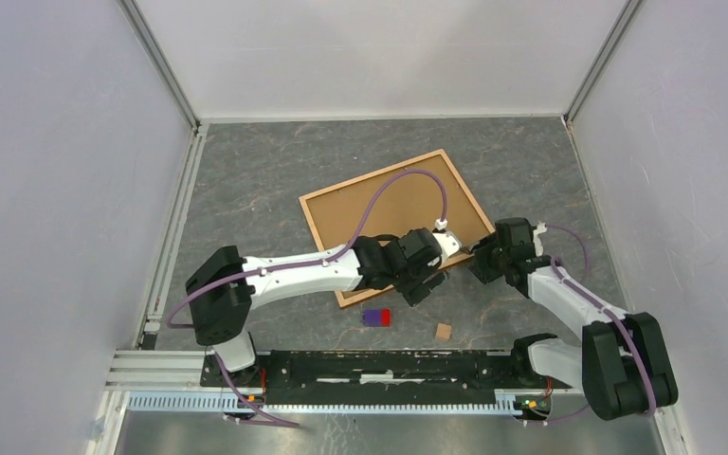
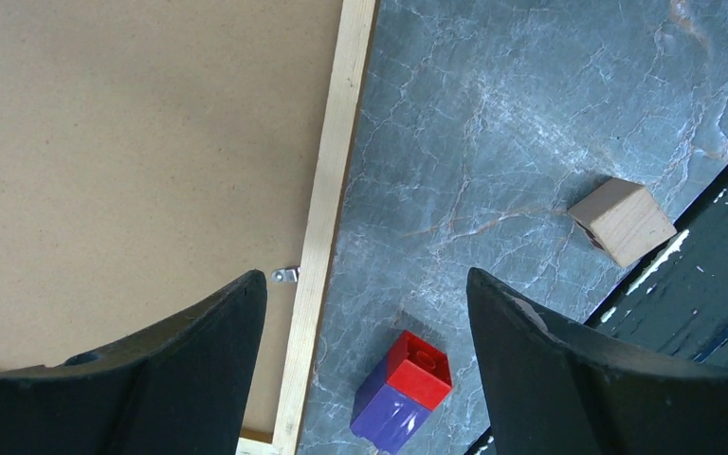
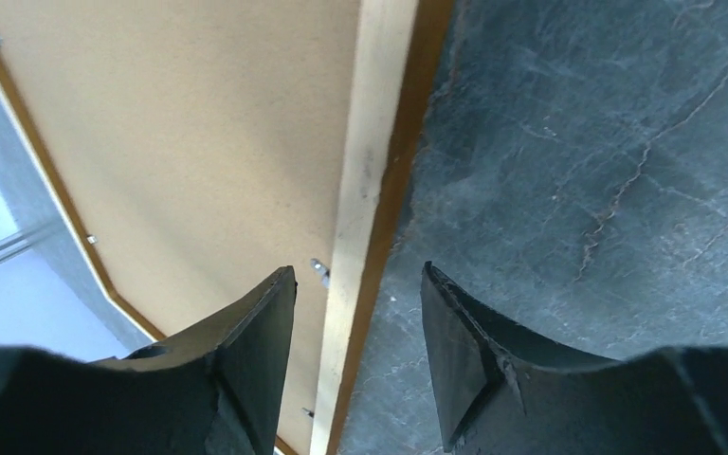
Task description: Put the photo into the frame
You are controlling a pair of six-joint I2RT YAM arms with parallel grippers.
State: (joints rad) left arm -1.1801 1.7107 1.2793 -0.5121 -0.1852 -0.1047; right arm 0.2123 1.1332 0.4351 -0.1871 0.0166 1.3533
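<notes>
The frame [image 1: 373,175] lies flat and tilted in the middle of the table, back side up, with a plain brown backing board [image 1: 341,213] filling it. The photo is hidden. My left gripper [image 1: 421,287] hovers open over the frame's near edge. In the left wrist view its jaws stand wide apart [image 2: 365,322], across the pale moulding [image 2: 332,171] beside a small metal tab [image 2: 285,275]. My right gripper [image 1: 482,261] is open at the frame's right corner. Its jaws straddle the moulding [image 3: 370,171] with gaps on both sides [image 3: 358,313], holding nothing.
A red and purple block [image 1: 376,317] [image 2: 401,389] and a small wooden cube [image 1: 444,331] [image 2: 623,220] lie on the grey table just in front of the frame. White walls enclose the table on three sides. The black rail of the arm bases [image 1: 389,365] runs along the near edge.
</notes>
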